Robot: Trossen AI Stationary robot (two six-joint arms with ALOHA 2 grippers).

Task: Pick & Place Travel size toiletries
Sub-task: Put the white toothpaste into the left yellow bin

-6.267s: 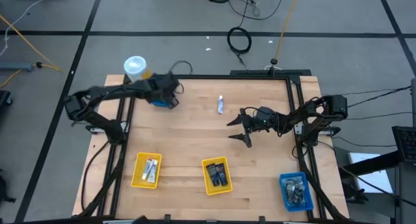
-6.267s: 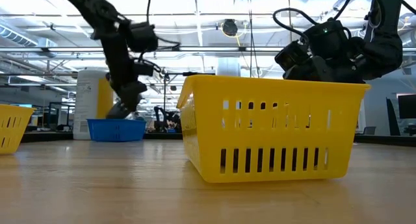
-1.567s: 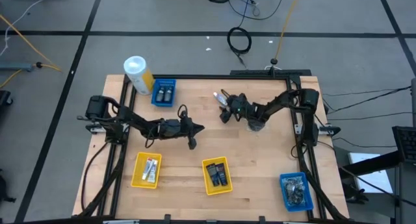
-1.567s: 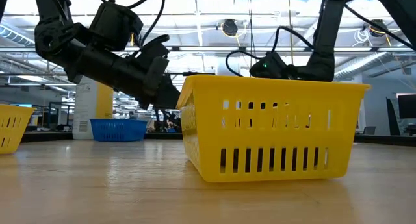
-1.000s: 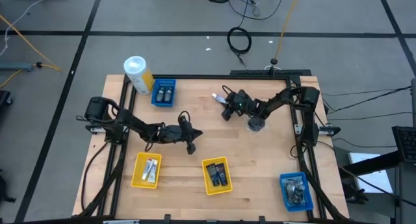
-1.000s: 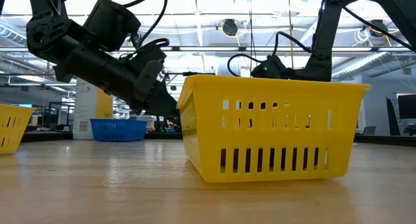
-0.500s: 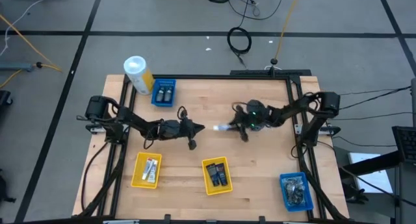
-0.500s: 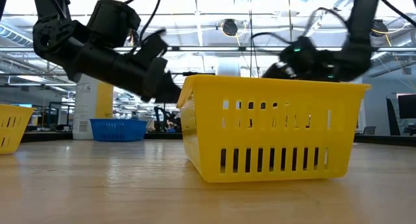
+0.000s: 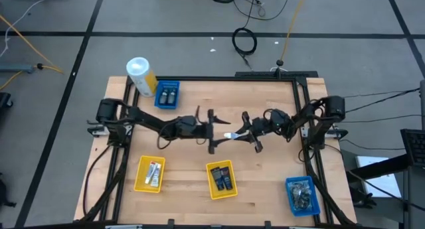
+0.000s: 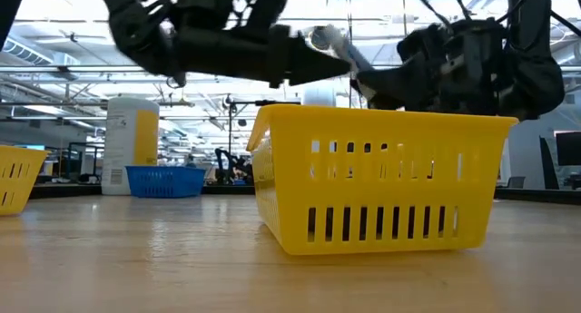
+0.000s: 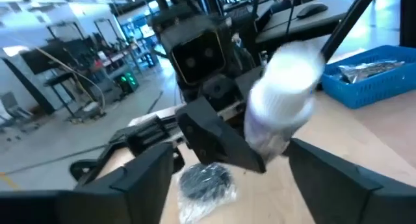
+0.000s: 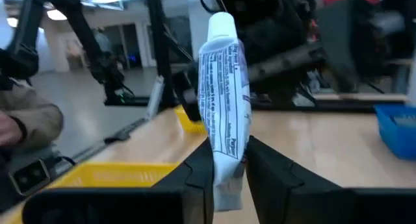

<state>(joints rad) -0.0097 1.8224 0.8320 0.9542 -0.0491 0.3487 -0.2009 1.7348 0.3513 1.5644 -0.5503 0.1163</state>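
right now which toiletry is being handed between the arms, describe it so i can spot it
Look at the middle of the wooden table, where the two dark arms meet above the yellow tray. The right gripper is shut on a thin white tube, cap aimed at the open left gripper. It is the only toiletry in the air; the rest lie in trays.

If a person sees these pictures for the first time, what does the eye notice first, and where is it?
First, the two claws meeting above the middle of the table: the right claw is shut on a white tube and holds it out toward the open left claw. Next, the yellow tray near the front edge, directly below them, and the big white-and-yellow canister at the back left corner.
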